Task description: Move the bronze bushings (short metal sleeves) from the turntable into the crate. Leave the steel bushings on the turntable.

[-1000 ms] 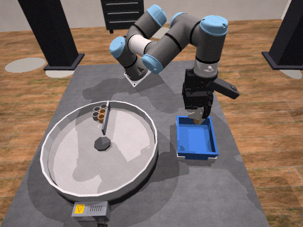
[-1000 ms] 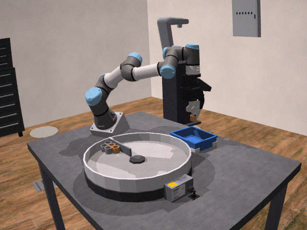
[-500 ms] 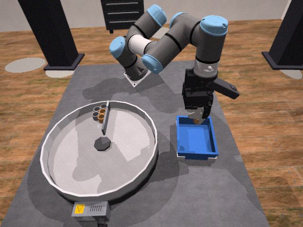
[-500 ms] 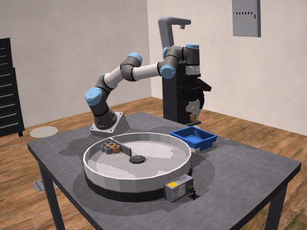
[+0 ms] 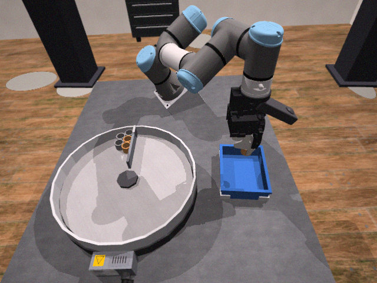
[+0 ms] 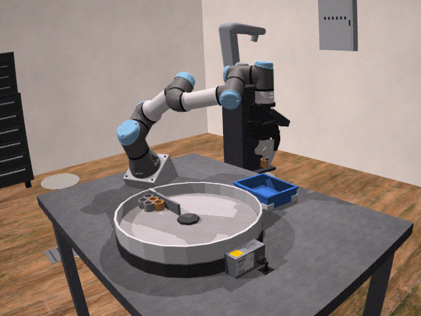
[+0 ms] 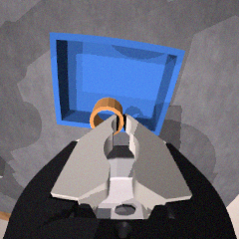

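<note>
My gripper (image 5: 247, 150) (image 6: 266, 158) (image 7: 120, 115) is shut on the wall of a bronze bushing (image 5: 244, 151) (image 6: 264, 163) (image 7: 107, 103), which hangs upright from the fingertips. It is above the blue crate (image 5: 243, 175) (image 6: 266, 192) (image 7: 119, 43), near the crate's back edge in the top view. No bushing shows on the crate's visible floor. On the turntable (image 5: 118, 226) (image 6: 163, 234), two bronze bushings (image 5: 125, 150) (image 6: 158, 206) stand by the divider, touching or nearly touching three steel bushings (image 5: 118, 146) (image 6: 148, 207).
The grey divider (image 5: 131, 149) (image 6: 168, 201) runs from the turntable's wall towards its dark hub (image 5: 127, 178) (image 6: 187, 218). A raised rim surrounds the turntable. A grey box with a yellow label (image 5: 112, 262) (image 6: 245, 259) sits at its front. The crate has raised walls.
</note>
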